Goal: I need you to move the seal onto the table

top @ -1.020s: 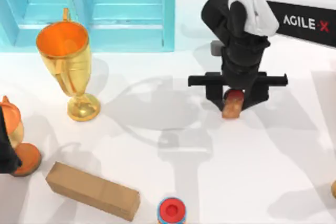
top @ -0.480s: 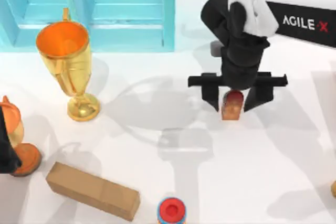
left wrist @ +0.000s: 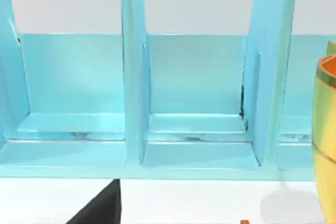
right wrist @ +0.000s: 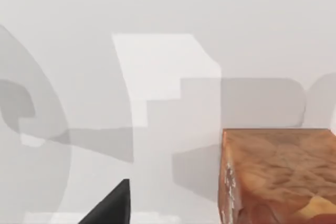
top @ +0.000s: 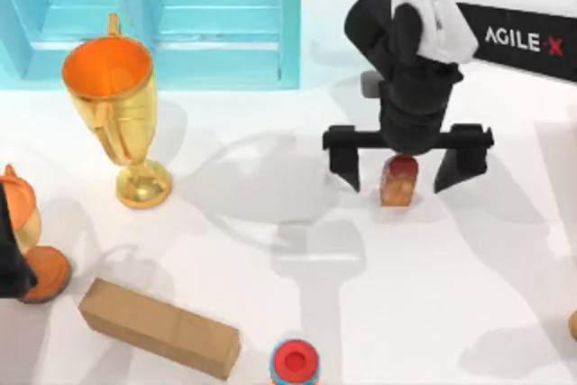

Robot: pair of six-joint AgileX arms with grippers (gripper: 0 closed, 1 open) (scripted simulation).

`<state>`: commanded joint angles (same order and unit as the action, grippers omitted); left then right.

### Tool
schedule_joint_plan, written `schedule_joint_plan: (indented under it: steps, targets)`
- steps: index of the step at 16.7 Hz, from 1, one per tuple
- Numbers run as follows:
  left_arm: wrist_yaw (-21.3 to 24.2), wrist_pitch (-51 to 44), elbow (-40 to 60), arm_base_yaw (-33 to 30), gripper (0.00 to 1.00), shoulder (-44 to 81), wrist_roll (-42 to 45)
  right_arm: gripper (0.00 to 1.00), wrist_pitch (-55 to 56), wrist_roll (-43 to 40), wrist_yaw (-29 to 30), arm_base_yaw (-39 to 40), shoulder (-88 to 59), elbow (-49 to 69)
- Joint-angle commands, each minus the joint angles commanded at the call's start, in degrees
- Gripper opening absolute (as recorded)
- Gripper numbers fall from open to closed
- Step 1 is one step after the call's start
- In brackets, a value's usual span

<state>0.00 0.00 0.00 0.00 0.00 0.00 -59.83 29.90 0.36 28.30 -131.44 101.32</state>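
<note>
The seal, a small glossy red-brown piece with a rounded top and orange lower part, stands upright on the white table right of centre. My right gripper hangs directly over it, open, with its two black fingers spread wide on either side and clear of the seal. The right wrist view shows the seal's marbled orange side up close on the table. My left arm sits parked at the left edge.
A light-blue cabinet spans the back left. A golden trophy stands in front of it. A brown block lies at the front left, a red-topped blue cylinder at the front edge, an orange figure by the left arm.
My right gripper opened: its fingers, shut on the seal a second ago, spread step by step and now stand apart from it. The seal straightened upright on the table.
</note>
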Motion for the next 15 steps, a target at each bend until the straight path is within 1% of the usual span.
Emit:
schedule_joint_plan:
  steps: [4,7,15]
  targets:
    - [0.0,0.0,0.0,0.0,1.0,0.0,0.0,1.0,-0.15,0.02,0.01,-0.13,0.02,0.15]
    - [0.0,0.0,0.0,0.0,1.0,0.0,0.0,1.0,-3.97,0.19,0.23,-0.24,-0.17,4.07]
    - [0.0,0.0,0.0,0.0,1.0,0.0,0.0,1.0,-27.3,-0.2,1.05,-0.08,-0.75,28.22]
